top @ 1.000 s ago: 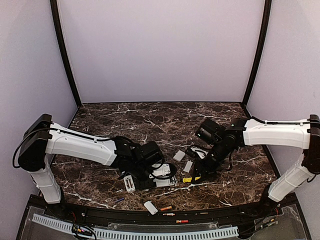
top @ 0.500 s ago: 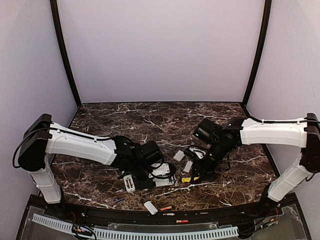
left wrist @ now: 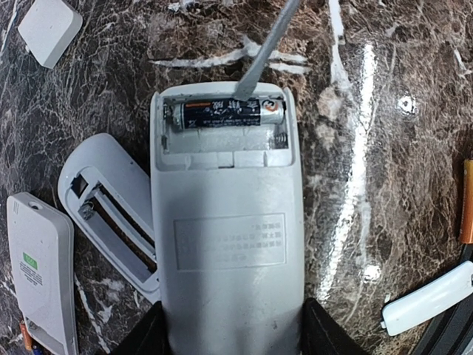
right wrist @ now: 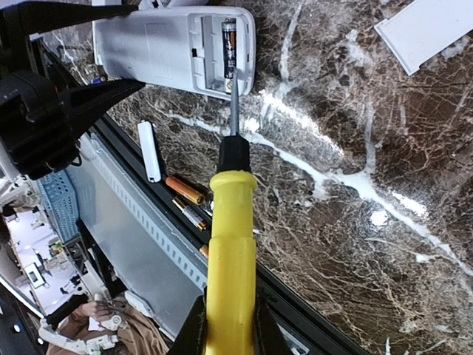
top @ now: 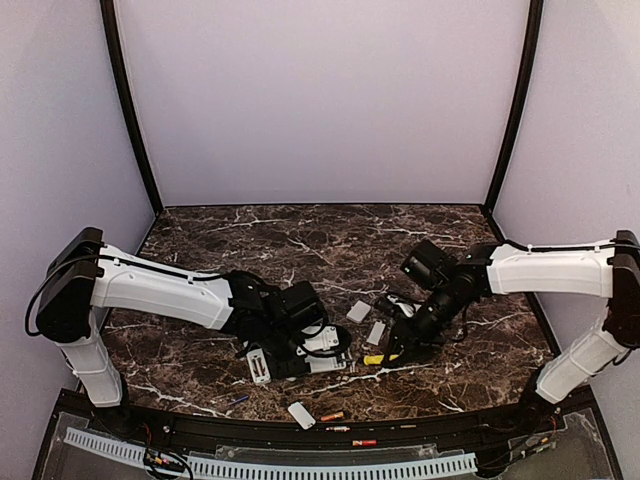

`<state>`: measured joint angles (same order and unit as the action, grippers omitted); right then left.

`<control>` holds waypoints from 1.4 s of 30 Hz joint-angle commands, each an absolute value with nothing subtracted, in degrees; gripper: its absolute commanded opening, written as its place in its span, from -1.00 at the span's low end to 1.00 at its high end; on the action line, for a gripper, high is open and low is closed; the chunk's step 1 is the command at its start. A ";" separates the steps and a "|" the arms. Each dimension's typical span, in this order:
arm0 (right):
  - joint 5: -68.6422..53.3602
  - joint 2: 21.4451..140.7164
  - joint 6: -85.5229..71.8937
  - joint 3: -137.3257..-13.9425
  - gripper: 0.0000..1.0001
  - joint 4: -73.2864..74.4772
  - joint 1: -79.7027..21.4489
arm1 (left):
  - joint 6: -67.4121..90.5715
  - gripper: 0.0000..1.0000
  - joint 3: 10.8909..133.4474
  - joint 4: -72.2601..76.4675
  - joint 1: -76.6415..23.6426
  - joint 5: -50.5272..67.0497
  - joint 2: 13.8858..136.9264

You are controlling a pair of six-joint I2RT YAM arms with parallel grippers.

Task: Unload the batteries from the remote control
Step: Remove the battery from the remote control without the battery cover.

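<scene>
Dark marble tabletop [top: 300,230] under all. Our left gripper [left wrist: 230,334] pinches remote control [left wrist: 229,244] at closed end; right gripper [right wrist: 229,329] clamps yellow-handled screwdriver [right wrist: 230,237]. One battery [left wrist: 233,115] lies in remote's open bay, blade tip at its edge. We judge: lever gently, hold remote firm, stop battery rolling off.

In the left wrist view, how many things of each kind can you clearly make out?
remotes: 3
batteries: 2 (one in the compartment, one orange at the right edge)
white covers: 2
screwdriver: 1
total: 8
An orange speck at bottom left is too small to tell.
</scene>
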<state>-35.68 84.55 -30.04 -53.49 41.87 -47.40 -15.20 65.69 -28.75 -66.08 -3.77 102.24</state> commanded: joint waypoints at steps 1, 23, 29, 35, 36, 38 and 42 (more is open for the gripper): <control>-43.30 80.72 -31.74 -50.11 -1.00 29.78 -44.33 | -15.28 -0.65 66.54 -28.91 -66.18 -1.80 102.92; -30.12 80.27 -28.96 -55.87 -1.00 45.95 -46.33 | -15.12 -0.67 67.05 -29.16 -66.18 -2.20 103.68; -28.88 82.32 -28.76 -57.45 -1.00 47.24 -48.36 | -15.12 -0.67 67.07 -29.32 -66.18 -2.20 103.71; -27.41 84.70 -28.24 -59.32 -1.00 47.86 -49.74 | -15.07 -0.67 67.15 -29.42 -66.18 -2.20 103.79; -26.92 85.13 -28.22 -59.59 -1.00 48.10 -49.94 | -15.10 -0.67 67.15 -29.44 -66.18 -2.20 103.80; -26.05 85.87 -27.93 -60.22 -1.00 49.01 -50.30 | -15.05 -0.67 67.15 -29.54 -66.18 -2.24 103.80; -24.05 87.63 -27.48 -61.70 -1.00 50.98 -51.34 | -15.10 -0.67 67.23 -29.53 -66.18 -2.28 103.80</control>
<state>-27.51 85.89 -28.42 -59.55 48.12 -50.19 -15.20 66.41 -28.08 -66.11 -2.55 103.13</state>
